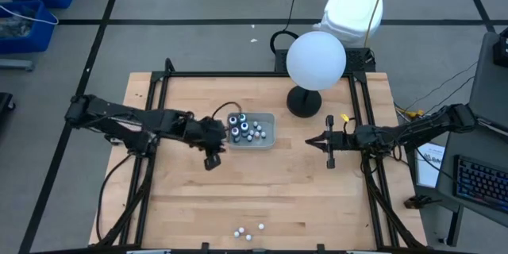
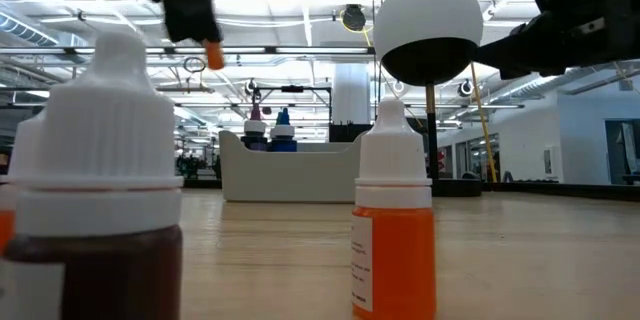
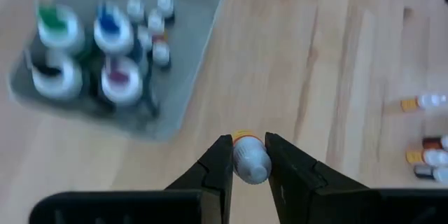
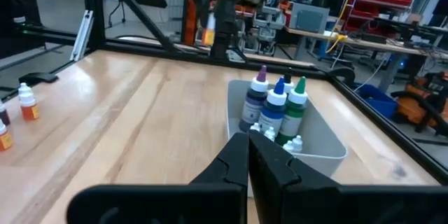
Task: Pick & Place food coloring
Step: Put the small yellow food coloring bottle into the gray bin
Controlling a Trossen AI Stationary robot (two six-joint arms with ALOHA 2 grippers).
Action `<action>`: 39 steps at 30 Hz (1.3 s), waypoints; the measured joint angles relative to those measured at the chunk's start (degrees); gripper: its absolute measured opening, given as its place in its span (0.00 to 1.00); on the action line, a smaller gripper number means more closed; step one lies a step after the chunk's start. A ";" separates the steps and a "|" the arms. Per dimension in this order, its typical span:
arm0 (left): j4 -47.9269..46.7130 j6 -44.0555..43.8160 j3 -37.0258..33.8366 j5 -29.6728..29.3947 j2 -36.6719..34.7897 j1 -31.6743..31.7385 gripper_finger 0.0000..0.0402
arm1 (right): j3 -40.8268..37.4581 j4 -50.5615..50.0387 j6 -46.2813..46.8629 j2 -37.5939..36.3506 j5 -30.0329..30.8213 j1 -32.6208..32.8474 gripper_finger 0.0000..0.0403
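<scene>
The grey tray (image 1: 266,136) sits mid-table with several food coloring bottles standing in it (image 3: 105,42) (image 4: 276,108). My left gripper (image 1: 212,159) hovers just off the tray's near-left corner, shut on a tiny orange bottle (image 3: 249,159). My right gripper (image 1: 329,144) waits to the tray's right with its fingers shut (image 4: 250,155) on nothing. A few more small bottles stand on the table by its near edge (image 1: 248,231); two of them fill the low view, one brown (image 2: 100,200) and one orange (image 2: 393,220). My left gripper pinches the orange bottle between its two fingers at the white cap end (image 3: 252,168), one finger on each side. The fingers (image 2: 190,15) come from above, pointing down. The bottle's orange body (image 2: 214,56) hangs below them, lifted well clear of the table.
A large white globe on a black stand (image 1: 315,62) rises behind the tray near the table's far edge. A black frame (image 1: 361,103) runs along the table's edges. Bare wood lies between the tray and the loose bottles at the near edge.
</scene>
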 joint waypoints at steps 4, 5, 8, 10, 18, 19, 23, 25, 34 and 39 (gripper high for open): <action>-6.01 6.31 9.14 1.08 7.04 1.89 0.19 | 0.00 0.41 0.01 -0.05 -0.22 0.00 0.00; -7.46 8.10 11.78 2.38 9.11 2.31 0.19 | 0.00 1.10 -0.01 -0.03 -0.26 0.00 0.00; -12.48 12.68 19.46 3.79 15.31 3.09 0.19 | 0.00 2.17 -0.09 -0.03 -0.31 0.02 0.00; -13.94 15.21 24.54 3.97 19.32 3.50 0.19 | 0.00 2.33 -0.16 -0.03 -0.30 0.02 0.00; -19.64 28.24 39.65 7.64 31.85 6.59 0.19 | 0.00 1.69 -1.04 0.03 -0.26 0.02 0.00; -19.60 29.00 41.07 7.66 33.09 7.19 0.19 | 0.00 1.54 -0.88 0.01 -0.27 0.02 0.00; -19.58 31.53 45.12 8.52 36.80 9.49 0.19 | 0.00 1.45 -0.25 0.03 -0.28 0.02 0.00; -19.62 31.55 46.59 8.54 38.12 10.57 0.19 | 0.00 1.41 -0.23 0.03 -0.26 0.02 0.00; -19.86 29.60 47.36 9.18 39.01 14.72 0.19 | 0.00 0.79 2.88 0.03 -0.26 0.03 0.00; -19.62 29.84 47.33 9.32 39.01 14.78 0.19 | 0.00 0.81 3.05 0.03 -0.26 0.04 0.00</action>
